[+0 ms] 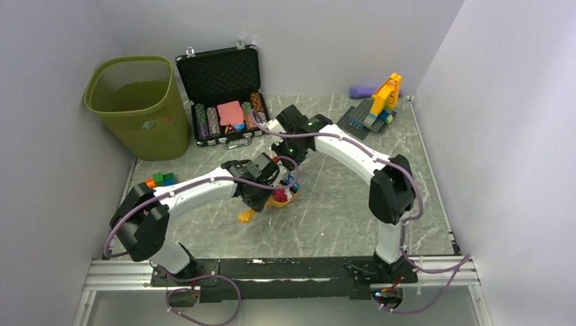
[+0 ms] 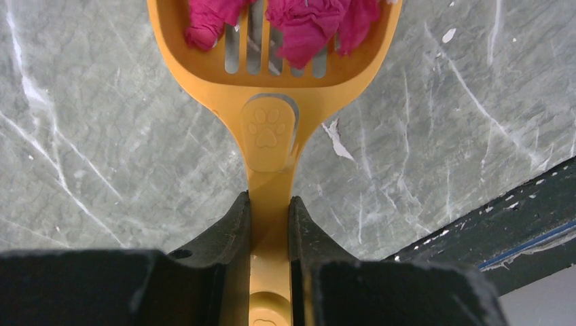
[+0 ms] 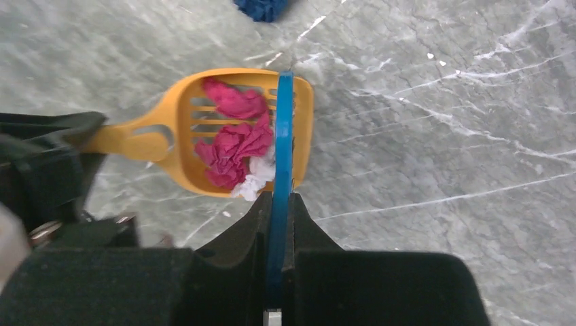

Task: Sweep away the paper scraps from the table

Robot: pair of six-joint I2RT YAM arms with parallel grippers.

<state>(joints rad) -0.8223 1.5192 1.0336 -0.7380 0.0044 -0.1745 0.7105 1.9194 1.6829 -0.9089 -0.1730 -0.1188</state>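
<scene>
Looking from above, you see the left arm [image 1: 197,190] and right arm [image 1: 346,149] meet over the scoop [image 1: 282,199] at the middle of the counter [image 1: 339,210]. Your left wrist view shows the left pincer [image 2: 270,204] clenched on the scoop's handle, pink scraps [image 2: 306,27] in its slotted bowl. Your right wrist view shows the right pincer [image 3: 278,204] grasping a blue blade [image 3: 283,122], edge-on across the scoop; pink and white scraps lie inside, a dark blue scrap [image 3: 261,8] on the counter beyond.

Right tool [image 3: 277,210] clamping blue blade [image 3: 282,136], pink paper scraps [image 3: 234,146] in orange scoop [image 3: 178,146]
</scene>
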